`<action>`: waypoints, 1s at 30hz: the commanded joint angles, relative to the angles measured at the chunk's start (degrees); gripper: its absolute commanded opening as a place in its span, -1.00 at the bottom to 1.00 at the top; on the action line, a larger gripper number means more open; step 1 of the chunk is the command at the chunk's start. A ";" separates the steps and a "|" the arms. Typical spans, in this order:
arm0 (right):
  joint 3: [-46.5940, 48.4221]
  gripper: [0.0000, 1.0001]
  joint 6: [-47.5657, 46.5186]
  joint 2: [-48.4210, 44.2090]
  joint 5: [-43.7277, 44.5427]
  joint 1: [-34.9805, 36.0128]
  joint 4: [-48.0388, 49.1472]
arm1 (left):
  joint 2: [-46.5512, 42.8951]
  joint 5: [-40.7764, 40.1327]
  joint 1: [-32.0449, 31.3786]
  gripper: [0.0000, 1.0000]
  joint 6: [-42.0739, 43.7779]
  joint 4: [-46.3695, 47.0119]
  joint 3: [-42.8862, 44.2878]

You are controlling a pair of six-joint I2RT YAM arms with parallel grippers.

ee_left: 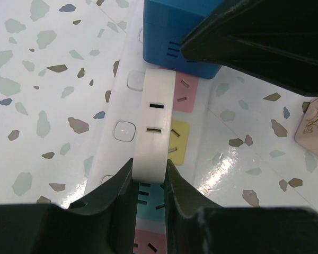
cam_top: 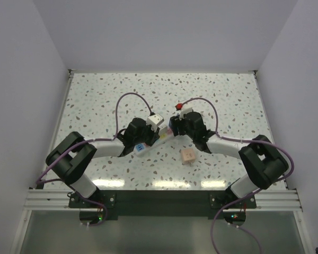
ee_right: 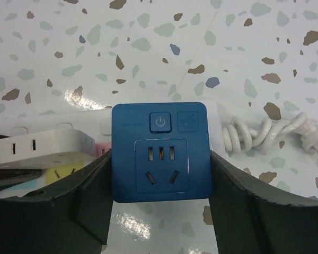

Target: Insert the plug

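The grippers hold two plugs: a slim white plug (ee_left: pixel 158 127) with slotted sockets along its edge, and a square blue plug (ee_right: pixel 160 152) with a power button above a five-slot socket. The left gripper (ee_left: pixel 149 182) is closed tight on the white plug and holds it edge-up over the yellow and pink sockets of the one power strip (ee_left: pixel 124 129). The right gripper (ee_right: pixel 160 174) clamps the blue plug's sides at the strip; whether its prongs are seated is hidden. One tan block (cam_top: pixel 187 155) lies on the speckled surface (cam_top: pixel 228 100) nearby.
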 commanded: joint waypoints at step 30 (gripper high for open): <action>-2.39 -1.00 9.14 18.77 5.64 10.51 -5.99 | -1.67 -1.27 1.49 -1.00 -2.73 -3.11 -2.05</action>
